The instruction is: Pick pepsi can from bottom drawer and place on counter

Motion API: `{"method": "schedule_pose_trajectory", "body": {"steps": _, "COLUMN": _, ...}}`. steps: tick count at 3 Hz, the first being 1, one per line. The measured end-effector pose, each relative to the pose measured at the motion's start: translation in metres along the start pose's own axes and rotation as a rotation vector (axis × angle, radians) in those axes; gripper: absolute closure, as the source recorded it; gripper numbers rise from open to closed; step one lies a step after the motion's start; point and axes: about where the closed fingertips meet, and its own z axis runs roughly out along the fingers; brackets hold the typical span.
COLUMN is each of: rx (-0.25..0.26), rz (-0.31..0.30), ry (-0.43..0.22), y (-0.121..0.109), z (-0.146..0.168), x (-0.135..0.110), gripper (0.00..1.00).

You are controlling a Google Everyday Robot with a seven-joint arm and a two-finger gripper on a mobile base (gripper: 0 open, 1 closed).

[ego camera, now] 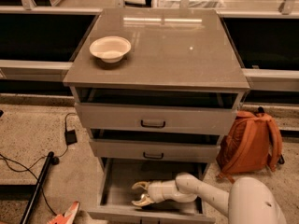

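Gripper [140,193]: fingers spread, low inside the pulled-out bottom drawer [117,181], near its front wall | pepsi can: position cannot be told | counter [177,55]: white bowl [110,48] at left.

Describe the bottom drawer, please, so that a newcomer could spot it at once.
Start at the counter bearing the white bowl. Below the two black-handled drawers sits the bottom drawer: deepest, pulled far out, with the gripper open inside it.

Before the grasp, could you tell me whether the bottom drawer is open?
Open: the bottom drawer is pulled out, with the pincer inside it.
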Motion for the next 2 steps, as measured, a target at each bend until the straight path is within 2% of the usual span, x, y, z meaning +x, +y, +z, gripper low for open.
{"method": "schedule_pose_trajectory", "body": {"steps": 1, "rx": 0.000, "rz": 0.000, "ry": 0.000, "y": -0.0005, "z": -0.0013, "x": -0.0032, "gripper": 0.44}}
{"method": "schedule_pose_trajectory", "body": {"steps": 2, "rx": 0.029, "rz": -0.024, "ry": -0.006, "y": -0.0049, "z": -0.0086, "x": -0.0033, "gripper": 0.19}}
